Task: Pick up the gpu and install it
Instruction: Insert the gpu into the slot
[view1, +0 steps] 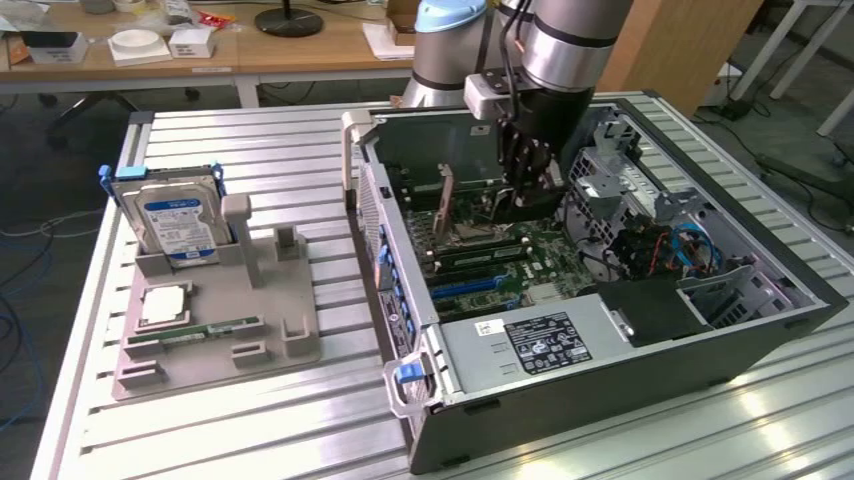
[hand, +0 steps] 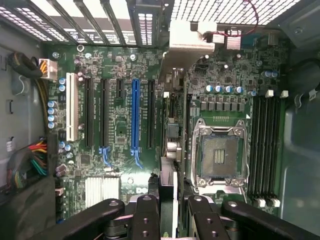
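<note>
Broadly, we see a ribbed aluminium table (view1: 227, 440) carrying an open computer case (view1: 747, 335) that lies on its side, and the robot arm (view1: 567, 40) reaches down into it. Beside the case, toward the exterior view's left, a grey holder tray (view1: 287, 335) sits on the table. A silver hard drive (view1: 174, 220) with a blue label stands upright in the tray, and a narrow green RAM stick (view1: 200, 328) lies flat nearer its front. Inside the case we make out the green motherboard (hand: 120, 70). The gpu (hand: 172, 132) is over that board, seen edge-on from the wrist view between the long blue slot (hand: 135, 115) and the CPU socket (hand: 219, 155), with its silver bracket toward the vented rear wall. The gripper (hand: 172, 202) has its black fingers (hand: 145, 215) clamped on the card's near end, one on each face. We cannot tell whether the card's lower edge touches the board.
</note>
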